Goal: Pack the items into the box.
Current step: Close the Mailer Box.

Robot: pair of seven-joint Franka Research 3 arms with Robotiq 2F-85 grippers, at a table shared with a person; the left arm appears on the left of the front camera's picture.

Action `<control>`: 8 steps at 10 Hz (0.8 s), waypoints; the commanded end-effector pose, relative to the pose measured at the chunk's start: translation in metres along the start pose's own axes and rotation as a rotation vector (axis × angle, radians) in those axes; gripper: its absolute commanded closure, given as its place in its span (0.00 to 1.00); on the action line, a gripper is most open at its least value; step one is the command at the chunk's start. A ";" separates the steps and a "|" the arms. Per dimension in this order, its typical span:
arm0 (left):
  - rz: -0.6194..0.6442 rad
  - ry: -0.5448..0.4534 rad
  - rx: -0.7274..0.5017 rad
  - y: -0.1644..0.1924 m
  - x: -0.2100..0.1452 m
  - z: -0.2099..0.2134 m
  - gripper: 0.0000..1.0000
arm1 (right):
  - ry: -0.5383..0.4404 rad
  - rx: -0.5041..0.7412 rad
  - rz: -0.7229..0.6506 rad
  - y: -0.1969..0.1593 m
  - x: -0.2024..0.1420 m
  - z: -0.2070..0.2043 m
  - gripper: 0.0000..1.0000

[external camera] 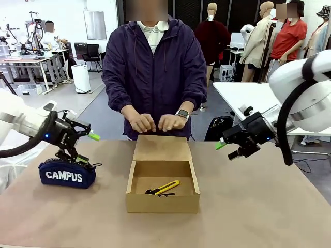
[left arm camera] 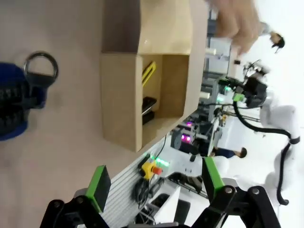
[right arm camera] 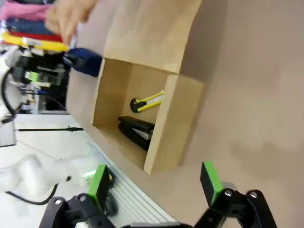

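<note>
The brown cardboard box (external camera: 163, 203) stands open at the table's middle, its flap lid (external camera: 162, 148) tipped back toward the person. Inside lie the yellow-and-black utility knife (external camera: 164, 188) and the black stapler (right arm camera: 137, 131). Both items also appear in the left wrist view, the knife (left arm camera: 148, 72) and the stapler (left arm camera: 148, 108). The person's hands (external camera: 155, 123) hover at the lid's far edge. My left gripper (external camera: 88, 148) hangs open above the pouch, left of the box. My right gripper (external camera: 227, 150) is open in the air to the box's right. Neither holds anything.
A navy "CAMPUS" zip pouch (external camera: 67, 174) lies on the table at the left, right under my left gripper, its zip ring (left arm camera: 40, 66) toward the box. Bare tabletop (external camera: 258, 206) stretches to the right and in front of the box.
</note>
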State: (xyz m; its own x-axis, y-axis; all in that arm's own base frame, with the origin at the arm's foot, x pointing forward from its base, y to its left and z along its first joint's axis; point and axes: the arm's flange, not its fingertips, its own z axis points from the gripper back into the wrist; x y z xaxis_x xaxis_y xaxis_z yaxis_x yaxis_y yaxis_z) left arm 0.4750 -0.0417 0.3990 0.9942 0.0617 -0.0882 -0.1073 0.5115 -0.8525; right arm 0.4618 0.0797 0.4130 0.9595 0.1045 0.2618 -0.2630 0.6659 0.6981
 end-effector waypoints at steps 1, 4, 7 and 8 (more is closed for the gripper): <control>-0.020 -0.042 -0.010 -0.009 -0.001 0.008 0.00 | 0.014 0.051 0.000 0.010 -0.020 0.022 0.00; -0.003 -0.010 0.000 -0.001 0.000 0.003 0.00 | 0.009 0.034 -0.001 0.005 -0.011 0.013 0.00; 0.074 0.095 -0.075 -0.011 0.111 -0.056 0.00 | 0.010 0.079 -0.035 -0.016 0.049 -0.025 0.00; 0.131 0.047 -0.058 -0.008 0.143 -0.077 0.00 | 0.006 0.064 -0.069 -0.026 0.068 -0.041 0.00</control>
State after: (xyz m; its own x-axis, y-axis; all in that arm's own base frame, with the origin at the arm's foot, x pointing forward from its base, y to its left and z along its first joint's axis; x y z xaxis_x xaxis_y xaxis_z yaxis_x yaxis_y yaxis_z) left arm 0.5732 -0.0976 0.3528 0.9825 0.0283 -0.1840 -0.1761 0.4620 -0.8692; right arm 0.5065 0.0891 0.3917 0.9712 0.1033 0.2146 -0.2312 0.6255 0.7452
